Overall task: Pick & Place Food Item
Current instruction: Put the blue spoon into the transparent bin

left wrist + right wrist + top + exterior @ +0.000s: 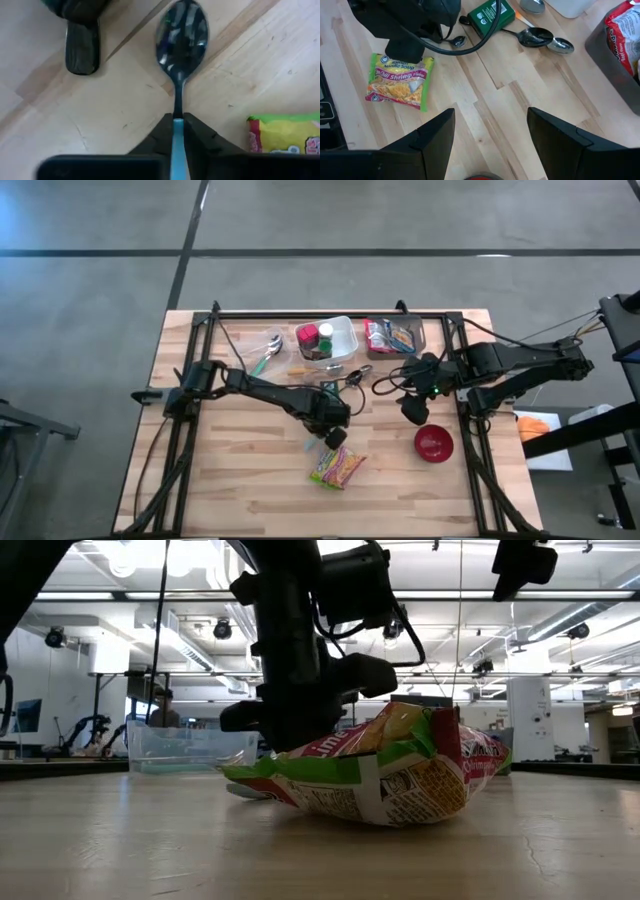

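A spoon with a dark metal bowl (182,35) and a light blue handle lies on the wooden table (230,470), and my left gripper (177,120) is shut on it. In the high view this gripper (335,436) points down just beyond a green, red and yellow noodle packet (338,467), which lies flat on the table (400,775). A red bowl (433,442) stands to the packet's right. My right gripper (412,412) hangs open above the table beyond the bowl, with nothing between its fingers (440,135). My left gripper pinches the spoon's blue handle (177,131) between its two fingers, close to where the handle meets the metal neck. The fingers come from above, pointing down, and lie across the handle. The spoon's bowl points out ahead, low over the wood; whether it rests there is unclear.
At the far side stand a clear tub (325,338) with small items and a tray of packets (392,335). Loose spoons (540,37), a green packet (490,17) and a cable lie between them and the grippers. Bare wood shows at the near left.
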Controlling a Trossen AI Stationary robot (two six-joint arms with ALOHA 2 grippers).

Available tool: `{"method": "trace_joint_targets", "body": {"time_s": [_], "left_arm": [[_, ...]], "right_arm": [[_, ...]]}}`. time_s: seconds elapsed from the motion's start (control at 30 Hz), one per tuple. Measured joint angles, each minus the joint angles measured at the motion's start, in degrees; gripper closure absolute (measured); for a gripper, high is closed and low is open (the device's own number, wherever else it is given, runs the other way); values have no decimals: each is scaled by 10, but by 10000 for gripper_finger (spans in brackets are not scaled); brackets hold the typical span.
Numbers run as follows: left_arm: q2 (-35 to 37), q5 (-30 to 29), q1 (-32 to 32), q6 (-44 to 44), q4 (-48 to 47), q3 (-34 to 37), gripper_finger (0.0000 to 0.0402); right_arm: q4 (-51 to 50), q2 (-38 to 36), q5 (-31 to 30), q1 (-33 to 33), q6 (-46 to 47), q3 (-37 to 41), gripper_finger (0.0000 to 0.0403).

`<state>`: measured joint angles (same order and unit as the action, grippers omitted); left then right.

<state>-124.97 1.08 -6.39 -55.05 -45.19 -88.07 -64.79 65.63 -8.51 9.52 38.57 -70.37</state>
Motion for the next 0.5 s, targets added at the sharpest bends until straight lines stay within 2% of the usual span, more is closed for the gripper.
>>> {"method": "trace_joint_targets", "body": {"time_s": [0.07, 0.5], "left_arm": [[-2, 0, 0, 14, -4, 0, 390], [21, -13, 0, 73, -48, 5, 400]], "right_arm": [[0, 0, 0, 0, 0, 0, 158], [-2, 0, 0, 1, 2, 0, 158]]}}
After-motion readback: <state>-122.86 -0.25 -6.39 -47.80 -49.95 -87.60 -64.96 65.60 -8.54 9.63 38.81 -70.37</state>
